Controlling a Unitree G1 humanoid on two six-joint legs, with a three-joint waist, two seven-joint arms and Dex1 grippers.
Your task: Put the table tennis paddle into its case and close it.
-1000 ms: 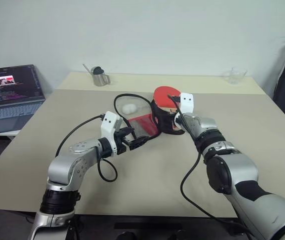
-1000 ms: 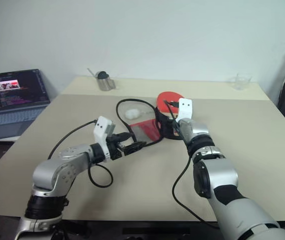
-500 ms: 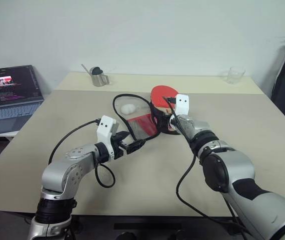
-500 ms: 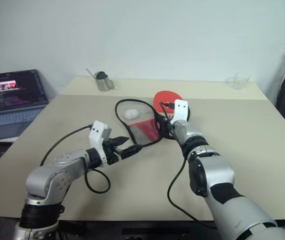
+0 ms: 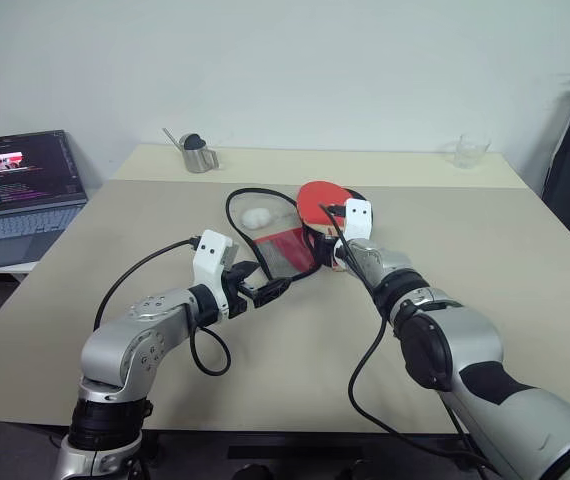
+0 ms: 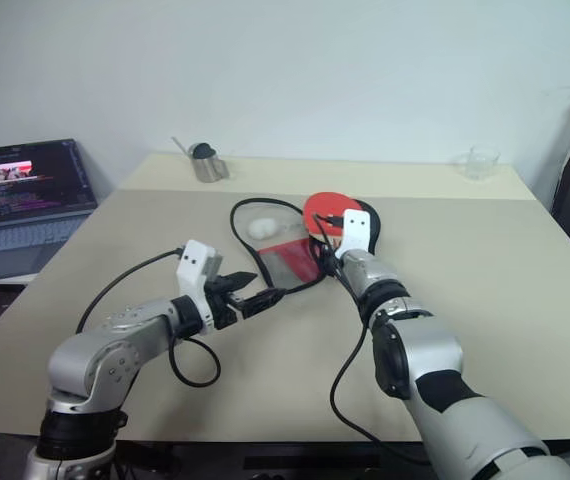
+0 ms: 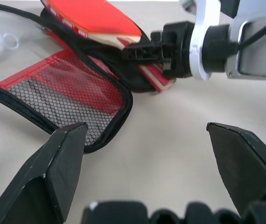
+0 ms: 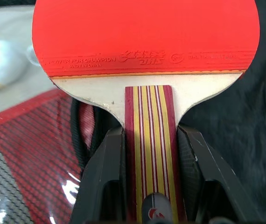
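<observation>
While the left gripper (image 5: 277, 288) is hovering with its 2 fingers spread wide and empty, just short of the case's mesh flap, the case (image 5: 287, 248) is lying unzipped near the table's (image 5: 525, 250) middle. The table tennis paddle (image 5: 319, 201) is sitting partly inside it; how deep is hard to make out. The right gripper (image 8: 151, 161) is pinching its striped handle.

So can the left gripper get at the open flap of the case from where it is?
Probably yes: the left gripper is open beside the case flap, with bare table between them; the right gripper holds the paddle farther back.
</observation>
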